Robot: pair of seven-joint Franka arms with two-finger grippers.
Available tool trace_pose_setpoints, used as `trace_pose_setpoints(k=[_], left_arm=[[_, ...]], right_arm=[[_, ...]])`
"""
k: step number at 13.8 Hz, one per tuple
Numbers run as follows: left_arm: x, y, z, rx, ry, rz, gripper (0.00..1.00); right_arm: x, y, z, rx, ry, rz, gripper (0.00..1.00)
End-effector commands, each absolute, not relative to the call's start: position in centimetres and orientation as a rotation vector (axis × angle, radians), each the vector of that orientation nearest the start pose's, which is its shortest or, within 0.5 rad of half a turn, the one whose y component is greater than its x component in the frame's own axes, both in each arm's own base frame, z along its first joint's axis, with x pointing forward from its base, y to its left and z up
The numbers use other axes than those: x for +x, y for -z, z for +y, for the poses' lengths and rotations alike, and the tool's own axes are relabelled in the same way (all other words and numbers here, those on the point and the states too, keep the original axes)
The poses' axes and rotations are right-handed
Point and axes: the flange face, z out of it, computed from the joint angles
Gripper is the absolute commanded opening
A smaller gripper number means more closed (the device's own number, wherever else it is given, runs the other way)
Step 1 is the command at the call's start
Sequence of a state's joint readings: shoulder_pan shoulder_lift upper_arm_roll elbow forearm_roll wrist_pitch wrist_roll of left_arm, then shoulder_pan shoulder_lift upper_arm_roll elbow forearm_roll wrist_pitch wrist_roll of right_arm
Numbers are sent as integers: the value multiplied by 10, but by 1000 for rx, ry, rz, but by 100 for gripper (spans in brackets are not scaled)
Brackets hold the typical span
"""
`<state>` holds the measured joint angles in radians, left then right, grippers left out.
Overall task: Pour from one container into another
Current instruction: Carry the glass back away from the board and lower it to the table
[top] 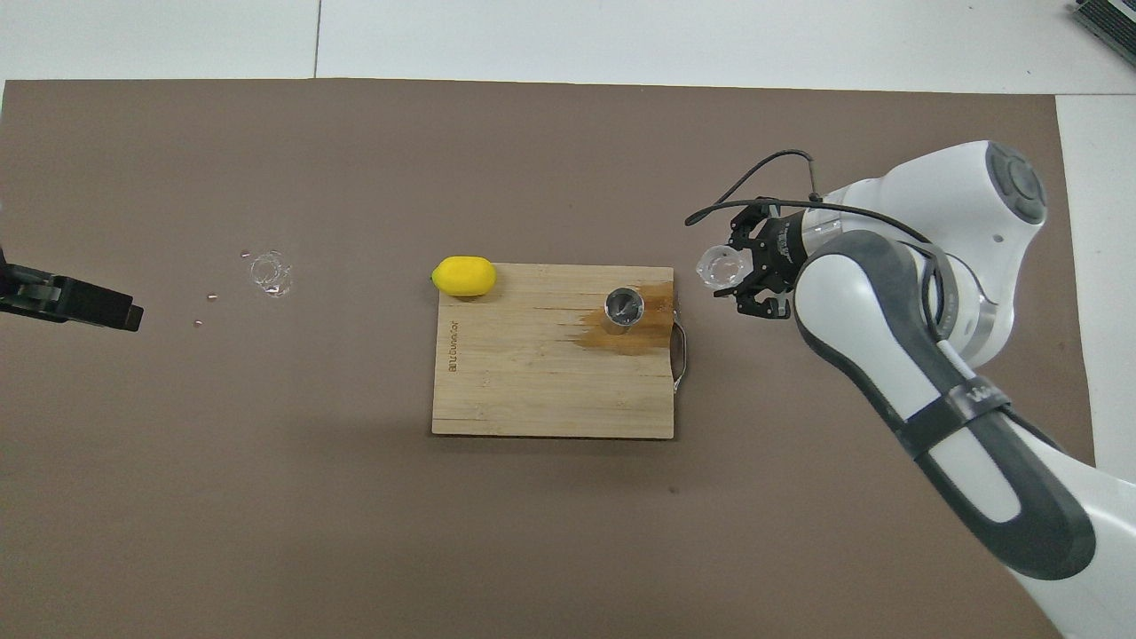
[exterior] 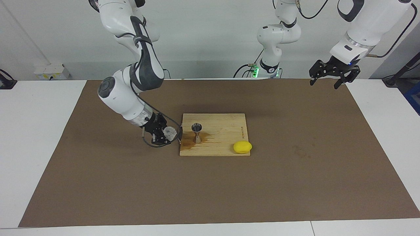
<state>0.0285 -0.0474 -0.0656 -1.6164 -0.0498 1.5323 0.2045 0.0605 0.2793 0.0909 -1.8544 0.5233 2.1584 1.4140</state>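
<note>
Glass (exterior: pixel 169 132): light, slick, brittle; right tool (exterior: pixel 163 134) held its wall, off the board (exterior: pixel 229 123).
Jigger (exterior: pixel 197 132): stiff steel, upright, top-heavy.
Left tool (exterior: pixel 331 74): spread, waiting.

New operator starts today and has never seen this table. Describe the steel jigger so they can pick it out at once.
Find the wooden cutting board in the middle of the brown mat. The steel jigger stands upright on it, toward the right arm's end, in a dark wet stain. It is shaped like a small silver hourglass, unlike the yellow lemon at the board's corner.
</note>
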Motion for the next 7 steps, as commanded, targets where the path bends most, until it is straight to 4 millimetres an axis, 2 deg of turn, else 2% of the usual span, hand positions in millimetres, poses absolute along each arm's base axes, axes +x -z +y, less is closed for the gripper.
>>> trace_pose_setpoints(k=[1,2,7], left_arm=[[526,-627,-25,-3154,-64,368,100],[526,-627,-25,-3154,-64,368,100],[526,-627,-25,-3154,-64,368,100]], right_arm=[[603,-372,62,-1861,-517,1915,0],[600,-366,40,-1846,-540,1901,0],[583,-337,-26,-1815,-560,1820,0]])
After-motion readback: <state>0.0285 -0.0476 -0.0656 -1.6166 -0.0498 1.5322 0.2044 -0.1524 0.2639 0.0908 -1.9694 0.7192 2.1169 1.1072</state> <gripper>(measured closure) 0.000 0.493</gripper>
